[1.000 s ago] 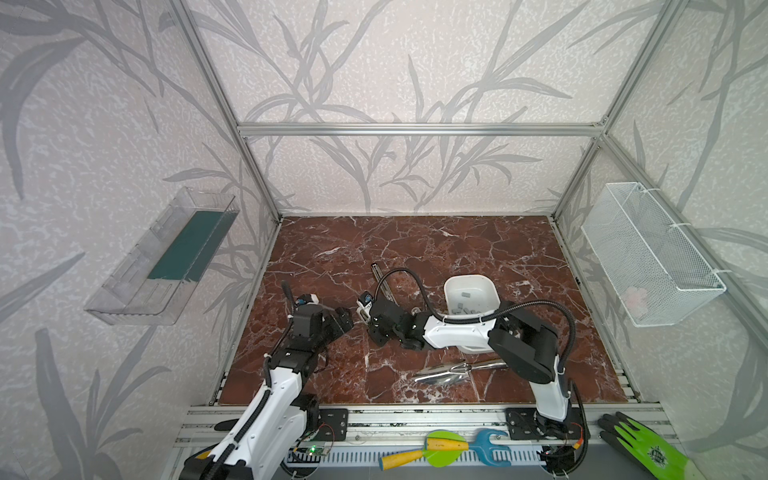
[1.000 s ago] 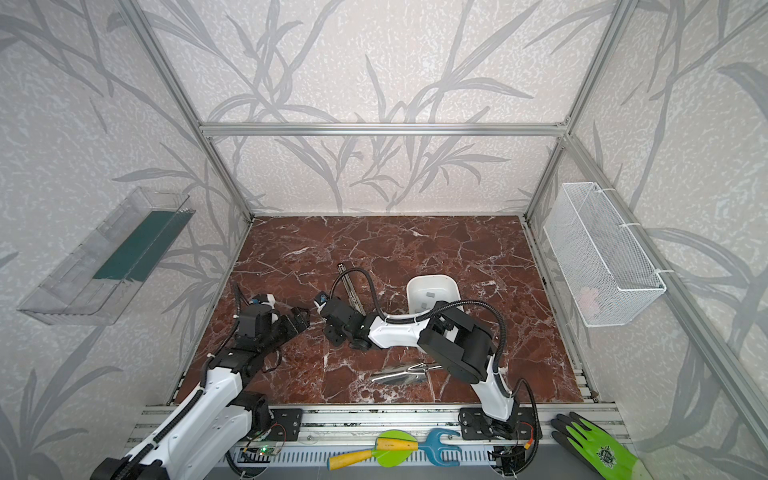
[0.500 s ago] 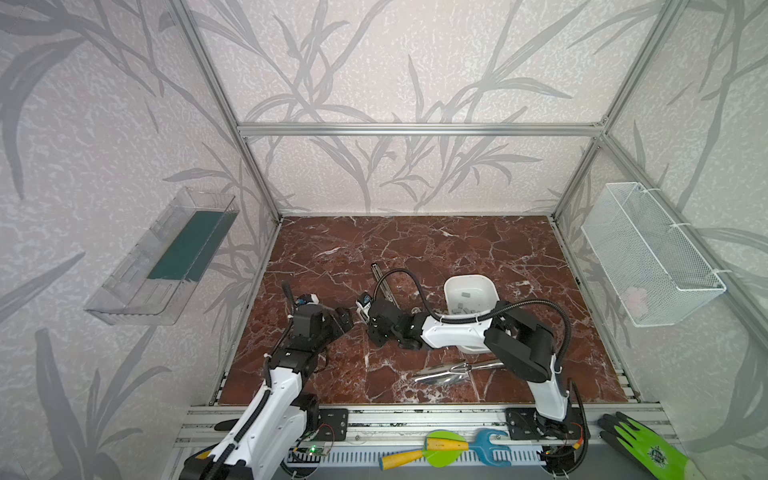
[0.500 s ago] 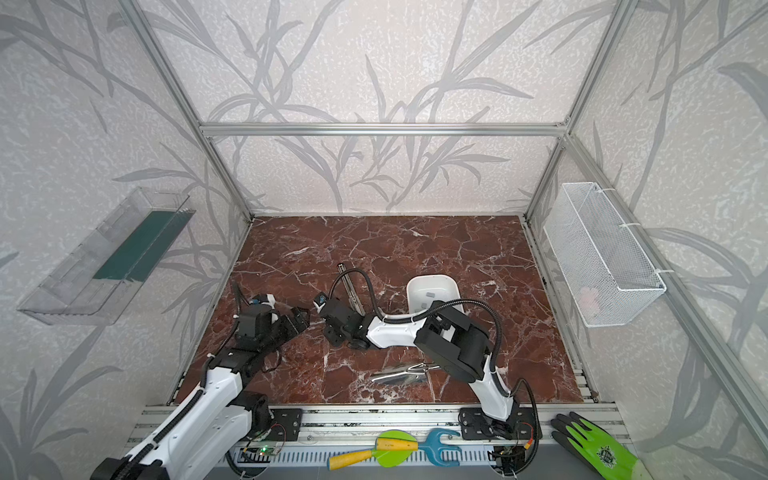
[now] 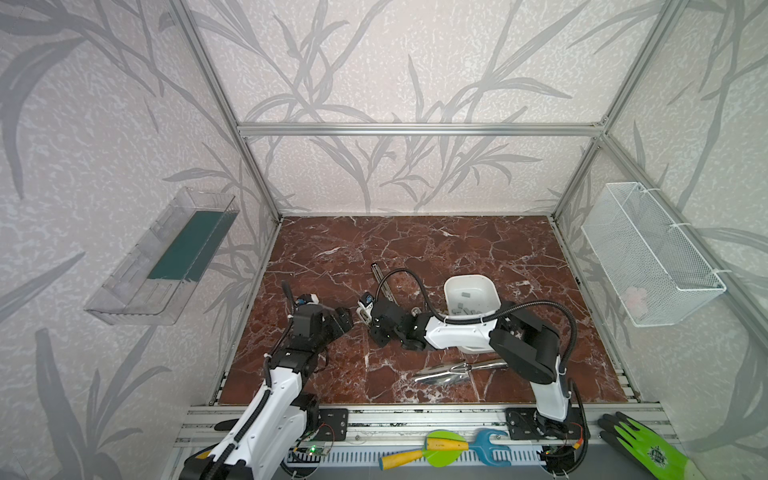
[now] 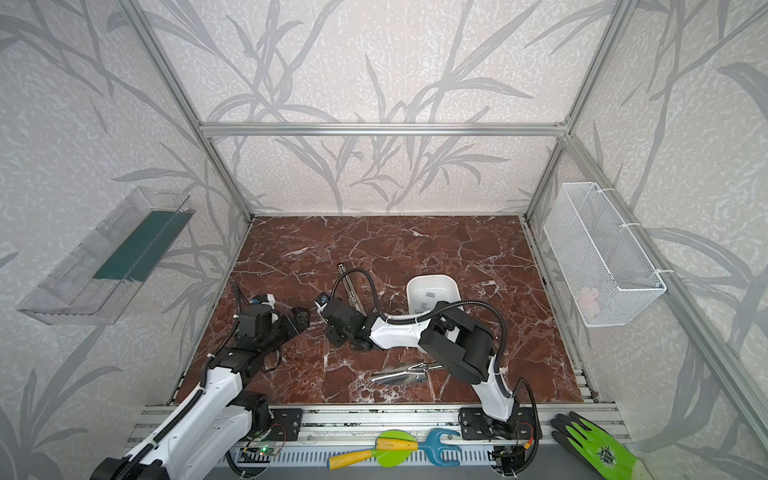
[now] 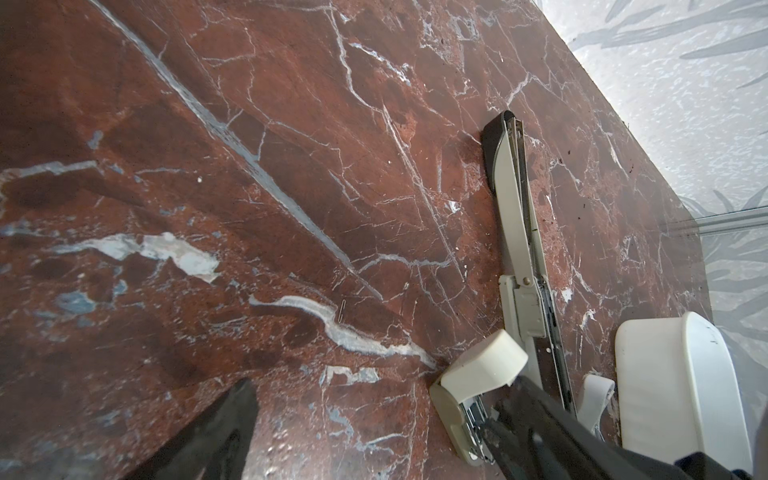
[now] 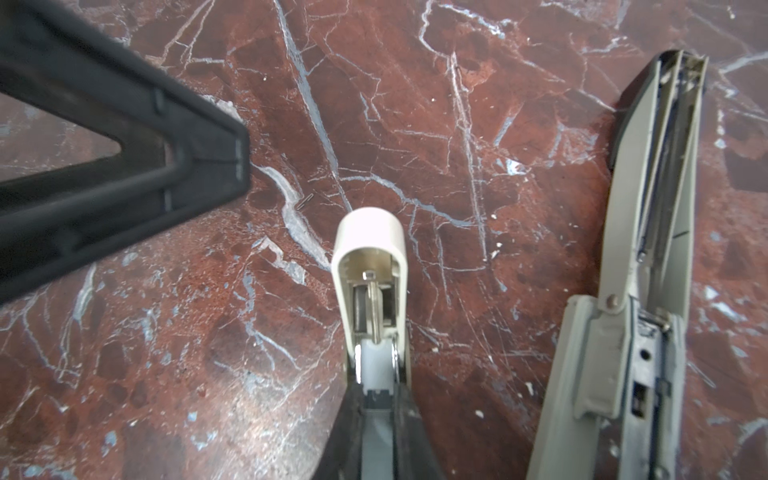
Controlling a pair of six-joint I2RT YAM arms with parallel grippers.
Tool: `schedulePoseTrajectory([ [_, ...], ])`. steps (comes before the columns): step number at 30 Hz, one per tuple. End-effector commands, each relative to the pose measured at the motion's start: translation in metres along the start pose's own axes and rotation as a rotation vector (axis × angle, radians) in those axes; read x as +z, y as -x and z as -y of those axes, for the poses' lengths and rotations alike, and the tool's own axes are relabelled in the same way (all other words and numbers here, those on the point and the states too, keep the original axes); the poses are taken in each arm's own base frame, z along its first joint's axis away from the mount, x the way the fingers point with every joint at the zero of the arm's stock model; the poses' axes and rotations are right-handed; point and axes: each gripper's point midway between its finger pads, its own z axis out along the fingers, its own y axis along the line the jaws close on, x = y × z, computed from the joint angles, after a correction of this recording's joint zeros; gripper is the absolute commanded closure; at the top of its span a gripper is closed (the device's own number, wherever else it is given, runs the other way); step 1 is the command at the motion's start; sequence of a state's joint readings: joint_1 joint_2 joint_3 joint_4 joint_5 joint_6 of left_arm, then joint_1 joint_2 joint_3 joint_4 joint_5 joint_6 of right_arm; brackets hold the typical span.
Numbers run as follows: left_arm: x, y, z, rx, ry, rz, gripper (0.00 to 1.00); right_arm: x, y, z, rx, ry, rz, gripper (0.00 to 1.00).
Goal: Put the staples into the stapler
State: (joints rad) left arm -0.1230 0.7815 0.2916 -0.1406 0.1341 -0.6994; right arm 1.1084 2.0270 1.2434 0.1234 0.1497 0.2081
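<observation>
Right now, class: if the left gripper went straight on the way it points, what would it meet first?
Probably the stapler's beige cover, clamped in the right gripper; it lies just ahead of the open left gripper. Depth is unclear.

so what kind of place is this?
Looks like a robot test cell, not an office: aluminium frame with wallpapered panels, left arm and right arm bolted to a front rail, and a stapler on a marble-look tabletop.
</observation>
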Motion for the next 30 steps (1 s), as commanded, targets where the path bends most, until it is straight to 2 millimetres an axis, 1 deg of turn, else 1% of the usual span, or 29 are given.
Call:
schedulePoseTrajectory([
  [1,0.0,0.003,0.001,0.0,-0.009,0.012,0.04,-0.01,0.019,-0.003,-0.009,0.001,0.06,0.89],
  [12,0.001,0.003,0.001,0.0,-0.008,0.011,0.04,0.004,0.009,-0.002,-0.029,-0.011,0.033,0.89],
  [30,0.0,0.003,0.001,0.0,-0.009,0.012,0.04,0.011,0.003,-0.004,-0.032,-0.007,0.019,0.89],
])
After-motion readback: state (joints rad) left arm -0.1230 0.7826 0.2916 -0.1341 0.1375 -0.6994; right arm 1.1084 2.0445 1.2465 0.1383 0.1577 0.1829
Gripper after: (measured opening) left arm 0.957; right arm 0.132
